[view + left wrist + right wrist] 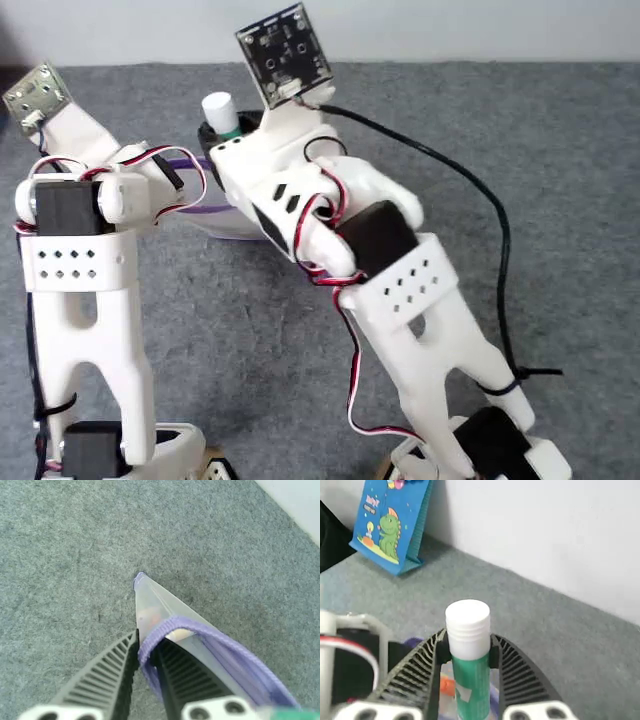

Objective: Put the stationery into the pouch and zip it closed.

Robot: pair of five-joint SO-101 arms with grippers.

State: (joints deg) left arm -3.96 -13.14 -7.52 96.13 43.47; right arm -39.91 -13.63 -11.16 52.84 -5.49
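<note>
Right pincer (467, 642): jaws clamped on the glue stick (469, 677), gripping just under its white cap. The stick's long axis is upright, cap on top. The pouch (150, 605) lies just below these jaws, past the stick's lower end.

Left pincer (144, 644): pinched tight on the pouch's purple rim, holding the mouth up.

Judgement: the right arm is nearer; the stick needs a straight descent along its axis.
</note>
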